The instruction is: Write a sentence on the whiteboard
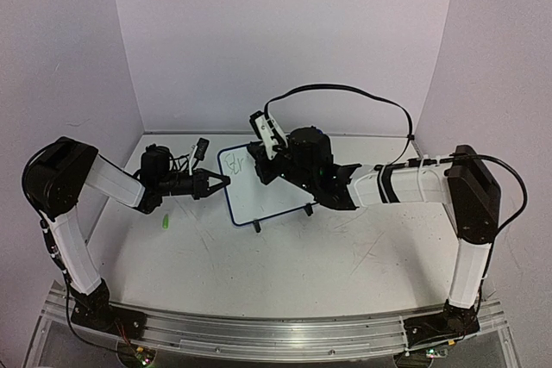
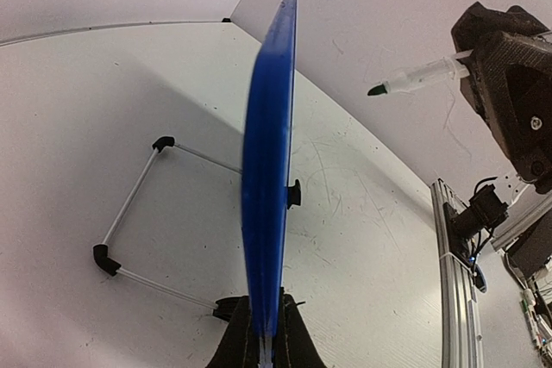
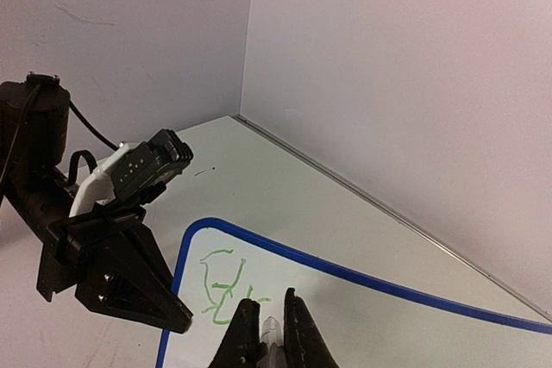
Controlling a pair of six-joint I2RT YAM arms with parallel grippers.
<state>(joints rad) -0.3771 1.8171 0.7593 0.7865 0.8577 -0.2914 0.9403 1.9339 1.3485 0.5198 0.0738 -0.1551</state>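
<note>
At centre of the table (image 1: pixel 310 269) | whiteboard (image 1: pixel 267 196) stands on edge, left fingers (image 1: pixel 210 184) clamped on its left rim | right fingers (image 3: pixel 244 333) pinch pen (image 2: pixel 418 77), tip off the face, green sentence (image 3: pixel 220 286) just ahead, blank board rightward.

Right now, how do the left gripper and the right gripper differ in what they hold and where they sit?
The left gripper clamps the left edge of the whiteboard; the right gripper holds a green-tipped marker. The left gripper sits beside the board, while the right gripper hangs over its face near the green lettering. Both are shut on something.
</note>
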